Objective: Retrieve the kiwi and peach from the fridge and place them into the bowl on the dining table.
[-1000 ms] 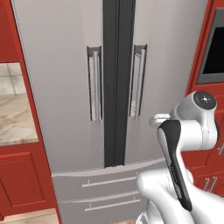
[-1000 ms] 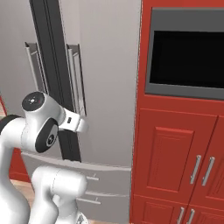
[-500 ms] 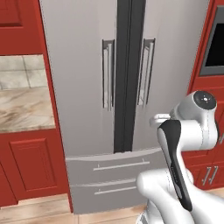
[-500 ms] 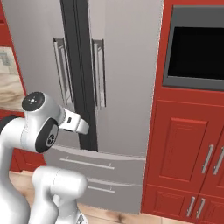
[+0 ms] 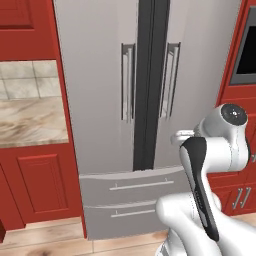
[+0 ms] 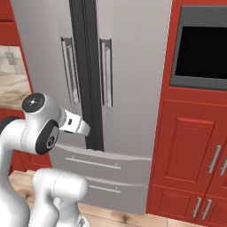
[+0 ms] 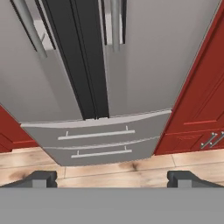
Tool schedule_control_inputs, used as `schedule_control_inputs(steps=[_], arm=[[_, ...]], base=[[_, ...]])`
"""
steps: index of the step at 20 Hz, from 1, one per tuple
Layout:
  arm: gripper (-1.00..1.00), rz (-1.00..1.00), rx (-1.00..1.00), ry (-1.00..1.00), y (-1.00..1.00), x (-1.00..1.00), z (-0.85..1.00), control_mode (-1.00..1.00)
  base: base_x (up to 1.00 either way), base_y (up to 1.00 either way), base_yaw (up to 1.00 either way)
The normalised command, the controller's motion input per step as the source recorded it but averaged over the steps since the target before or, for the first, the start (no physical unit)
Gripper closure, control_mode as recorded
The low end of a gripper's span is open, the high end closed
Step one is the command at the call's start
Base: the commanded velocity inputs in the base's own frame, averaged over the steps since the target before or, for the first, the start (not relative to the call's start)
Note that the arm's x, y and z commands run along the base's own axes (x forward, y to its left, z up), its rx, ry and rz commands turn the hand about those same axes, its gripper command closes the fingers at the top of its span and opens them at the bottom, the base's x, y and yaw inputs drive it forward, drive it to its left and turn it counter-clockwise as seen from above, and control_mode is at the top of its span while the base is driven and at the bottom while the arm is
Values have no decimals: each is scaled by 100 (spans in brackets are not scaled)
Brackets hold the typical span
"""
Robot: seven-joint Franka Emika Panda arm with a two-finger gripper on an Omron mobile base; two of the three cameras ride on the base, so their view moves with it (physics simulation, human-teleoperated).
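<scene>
While the arm (image 5: pixel 210 165) stays folded, jaws spread wide (nothing held), facing the shut fridge (image 7: pixel 144 65).

Fridge (image 5: pixel 150 100) straight ahead of the arm, both doors shut, bar handles (image 5: pixel 129 82) either side of the centre seam, two drawers (image 5: pixel 135 200) stacked below. Counter (image 5: pixel 30 120) on cabinets just left of the fridge. Built-in oven (image 6: pixel 201 48) right of it, above cabinet doors (image 6: pixel 190 146). Floor (image 7: pixel 109 173) in front.
</scene>
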Motion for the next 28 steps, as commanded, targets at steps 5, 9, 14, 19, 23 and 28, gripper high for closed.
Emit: schedule_control_inputs(steps=[5, 9, 14, 19, 23, 28], arm=[[-100, 0, 0, 0, 0, 0, 0, 100], [-100, 0, 0, 0, 0, 0, 0, 100], [-100, 0, 0, 0, 0, 0, 0, -100], [-100, 0, 0, 0, -16, 13, 17, -100], [-100, 0, 1, 0, -36, 41, 36, -100], [-100, 0, 1, 0, -34, 48, 44, -100]], base=[[-55, 6, 1], [-17, 2, 0], [0, 0, 0], [0, 0, 0], [0, 0, 0], [0, 0, 0]])
